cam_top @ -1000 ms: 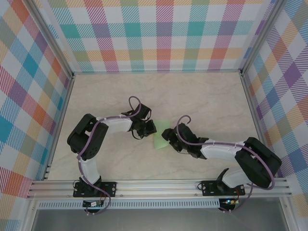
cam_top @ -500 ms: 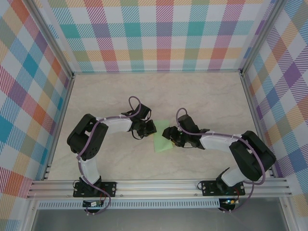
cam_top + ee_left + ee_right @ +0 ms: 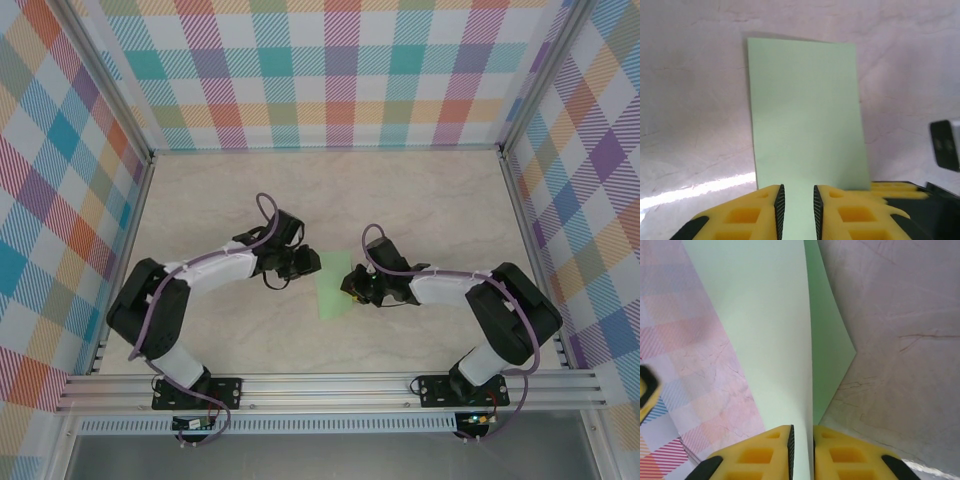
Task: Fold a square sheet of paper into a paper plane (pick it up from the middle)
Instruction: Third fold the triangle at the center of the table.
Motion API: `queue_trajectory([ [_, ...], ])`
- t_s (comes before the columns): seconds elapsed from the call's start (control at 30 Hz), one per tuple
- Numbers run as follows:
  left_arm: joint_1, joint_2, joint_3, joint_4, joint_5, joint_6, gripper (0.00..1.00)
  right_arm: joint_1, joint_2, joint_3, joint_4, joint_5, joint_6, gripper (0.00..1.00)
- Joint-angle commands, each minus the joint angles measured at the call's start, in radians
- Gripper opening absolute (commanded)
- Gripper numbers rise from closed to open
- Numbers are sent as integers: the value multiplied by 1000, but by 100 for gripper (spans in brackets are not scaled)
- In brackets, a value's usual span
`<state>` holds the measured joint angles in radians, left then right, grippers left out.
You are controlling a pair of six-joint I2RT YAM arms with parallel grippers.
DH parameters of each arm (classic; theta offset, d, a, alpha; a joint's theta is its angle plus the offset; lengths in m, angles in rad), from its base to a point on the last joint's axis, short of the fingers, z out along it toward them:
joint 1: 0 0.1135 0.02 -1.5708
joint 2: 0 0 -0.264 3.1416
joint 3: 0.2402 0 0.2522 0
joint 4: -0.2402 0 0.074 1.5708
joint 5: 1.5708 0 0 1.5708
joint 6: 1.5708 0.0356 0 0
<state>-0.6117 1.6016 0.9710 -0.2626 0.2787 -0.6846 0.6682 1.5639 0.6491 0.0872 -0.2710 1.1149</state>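
thin pale-green sheet of paper [image 3: 330, 297]: folded over, lying near the middle of the pale marbled table [image 3: 430, 200] | my left gripper [image 3: 796, 191]: jaws a narrow slot apart, flat sheet showing through the gap | my right gripper [image 3: 802, 432]: jaws almost together, around a raised edge of the sheet

Top cam: paper [image 3: 330, 298] is tiny and partly covered on both sides, can't read any folds. Right wrist cam crops it at the top.

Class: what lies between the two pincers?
The pale-green sheet of paper spans from the left pincer to the right pincer, shown in the top external view.
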Motion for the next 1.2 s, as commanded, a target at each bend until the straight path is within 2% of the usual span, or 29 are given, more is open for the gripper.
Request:
queue_trajectory([
  [0.0,3,-99,-67,-24,-18,55,27,21,20,1,58,-11,72,16],
  [0.13,0,-242,-150,-24,-40,96,30,63,33,33,26,34,128,11],
  [0.23,-2,-336,-208,18,-54,107,38,93,25,17,38,88,192,10],
  [0.37,-6,-404,-258,37,-30,109,41,125,0,-4,55,146,249,10],
  [0.47,-40,-427,-276,65,-10,129,46,126,-6,16,-4,151,236,25],
  [0.6,-123,-432,-259,45,-40,189,50,121,-33,14,-61,144,202,36],
  [0.7,-217,-435,-244,9,-122,245,52,106,-54,15,-80,119,168,40],
  [0.87,-374,-420,-252,24,-285,364,52,67,-46,23,-61,25,116,37],
  [1.0,-469,-375,-259,79,-356,450,52,47,-9,78,-127,-13,75,31],
  [1.17,-547,-295,-248,115,-417,562,52,32,12,104,-135,-35,62,29],
])
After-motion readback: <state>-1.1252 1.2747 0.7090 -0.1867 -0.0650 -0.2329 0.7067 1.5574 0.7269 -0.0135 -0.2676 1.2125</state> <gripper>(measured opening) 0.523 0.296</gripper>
